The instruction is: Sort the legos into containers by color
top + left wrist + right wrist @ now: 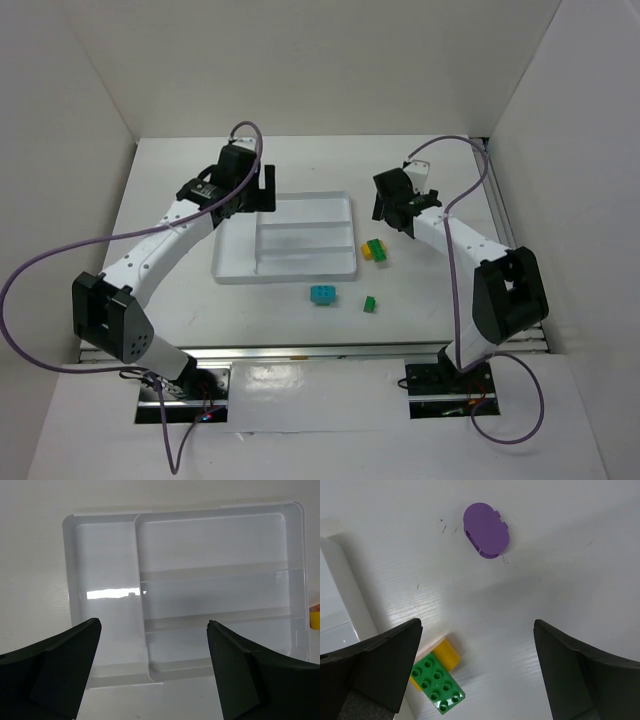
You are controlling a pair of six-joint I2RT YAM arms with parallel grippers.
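Note:
The white divided tray [300, 208] lies mid-table, and all the compartments I can see are empty. A cyan brick [323, 295] and a small green brick [369, 304] lie on the table in front of it. A green brick [377, 245] rests partly on a yellow brick [369, 254] by the tray's right edge. My left gripper [264, 188] is open above the tray's far left corner, with the tray [210, 545] beyond its fingers [154, 624]. My right gripper [400, 214] is open and empty [477, 623] above the table, up and to the right of the green brick [437, 685] and the yellow brick [448, 654].
A purple oval piece [486, 530] lies on the table beyond the right gripper. The tray's rim [345, 595] runs along the left of the right wrist view. The yellow brick [315, 617] peeks in at the right edge of the left wrist view. White walls enclose the table on three sides.

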